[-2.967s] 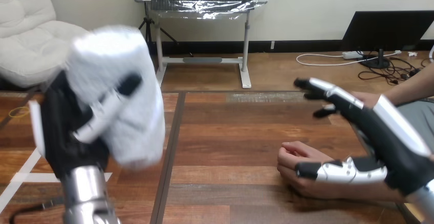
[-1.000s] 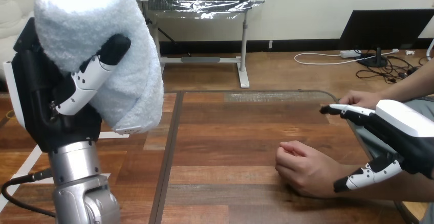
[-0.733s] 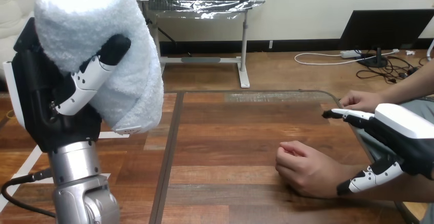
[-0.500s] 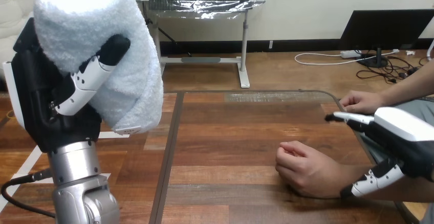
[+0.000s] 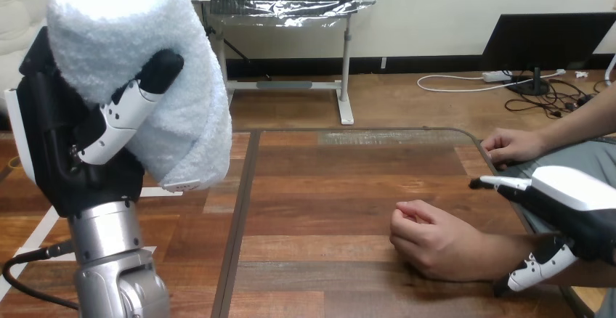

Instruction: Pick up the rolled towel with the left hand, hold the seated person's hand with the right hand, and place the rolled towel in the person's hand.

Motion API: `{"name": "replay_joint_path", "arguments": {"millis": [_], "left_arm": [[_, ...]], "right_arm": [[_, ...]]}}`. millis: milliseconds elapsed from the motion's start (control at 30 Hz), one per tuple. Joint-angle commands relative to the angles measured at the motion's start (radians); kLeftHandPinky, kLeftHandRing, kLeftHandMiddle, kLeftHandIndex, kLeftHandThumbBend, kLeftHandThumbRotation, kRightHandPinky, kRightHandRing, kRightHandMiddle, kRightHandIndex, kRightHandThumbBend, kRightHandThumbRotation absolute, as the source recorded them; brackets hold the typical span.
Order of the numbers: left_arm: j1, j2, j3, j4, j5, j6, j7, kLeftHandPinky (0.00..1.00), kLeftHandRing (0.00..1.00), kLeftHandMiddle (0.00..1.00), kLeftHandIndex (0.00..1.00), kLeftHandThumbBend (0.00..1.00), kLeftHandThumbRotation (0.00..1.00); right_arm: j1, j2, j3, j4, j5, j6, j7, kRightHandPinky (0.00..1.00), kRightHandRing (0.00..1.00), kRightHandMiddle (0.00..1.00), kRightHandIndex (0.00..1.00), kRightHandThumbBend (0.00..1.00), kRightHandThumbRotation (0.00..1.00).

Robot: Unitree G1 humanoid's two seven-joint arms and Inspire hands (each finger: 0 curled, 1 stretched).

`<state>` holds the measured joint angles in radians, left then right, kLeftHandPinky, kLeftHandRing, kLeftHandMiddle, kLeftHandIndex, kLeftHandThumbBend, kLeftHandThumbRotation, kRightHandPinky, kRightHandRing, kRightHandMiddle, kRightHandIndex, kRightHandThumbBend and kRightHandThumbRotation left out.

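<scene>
Your rolled towel [image 5: 123, 49] is high up at the view's left, and your left hand [image 5: 80, 158] has its fingers wrapped tight round it so it cannot drop while it waits. The person's near hand [image 5: 432, 242] rests on the table [image 5: 327, 187] as a loose fist, so the towel has no place to go yet. Your right hand [image 5: 574, 209] is spread wide by that wrist, ready to hold it. It may touch the arm, but I cannot tell.

Got the black-and-white left hand [image 5: 58, 151] raised upright on its silver forearm [image 5: 109, 249], thumb and fingers curled round a fluffy white rolled towel [image 5: 131, 42]. Got the black-and-white right hand [image 5: 574, 205] low at the right, fingers out straight, thumb splayed below, clutching nothing.
</scene>
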<state>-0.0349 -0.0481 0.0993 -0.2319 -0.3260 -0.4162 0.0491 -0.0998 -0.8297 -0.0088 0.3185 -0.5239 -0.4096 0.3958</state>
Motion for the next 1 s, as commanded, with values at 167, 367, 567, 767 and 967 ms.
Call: {"name": "replay_joint_path", "arguments": {"millis": [167, 367, 567, 767, 967], "left_arm": [[-0.03, -0.01, 0.011, -0.031, 0.0, -0.004, -0.009, 0.21, 0.28, 0.34, 0.38, 0.59, 0.0], [-0.029, -0.009, 0.014, -0.032, 0.002, -0.003, -0.008, 0.21, 0.28, 0.34, 0.38, 0.59, 0.0], [-0.03, -0.007, 0.016, -0.031, 0.004, -0.01, -0.01, 0.21, 0.28, 0.34, 0.38, 0.59, 0.0], [-0.029, -0.006, 0.019, -0.033, 0.006, -0.006, -0.009, 0.21, 0.28, 0.34, 0.38, 0.59, 0.0], [-0.029, -0.006, 0.021, -0.035, 0.002, -0.004, -0.01, 0.21, 0.27, 0.34, 0.38, 0.59, 0.0]], "right_arm": [[-0.084, -0.019, 0.024, 0.009, -0.021, 0.018, -0.03, 0.94, 0.91, 0.92, 0.92, 1.0, 0.23], [-0.08, -0.021, 0.035, 0.013, -0.044, 0.033, -0.027, 0.93, 0.89, 0.9, 0.91, 1.0, 0.22], [-0.083, -0.029, 0.058, 0.005, -0.063, 0.08, 0.015, 0.93, 0.9, 0.91, 0.91, 1.0, 0.21], [-0.079, -0.026, 0.069, 0.003, -0.068, 0.109, 0.027, 0.93, 0.89, 0.9, 0.9, 1.0, 0.2], [-0.072, -0.025, 0.083, -0.008, -0.086, 0.14, 0.034, 0.89, 0.87, 0.89, 0.89, 1.0, 0.18]]}}
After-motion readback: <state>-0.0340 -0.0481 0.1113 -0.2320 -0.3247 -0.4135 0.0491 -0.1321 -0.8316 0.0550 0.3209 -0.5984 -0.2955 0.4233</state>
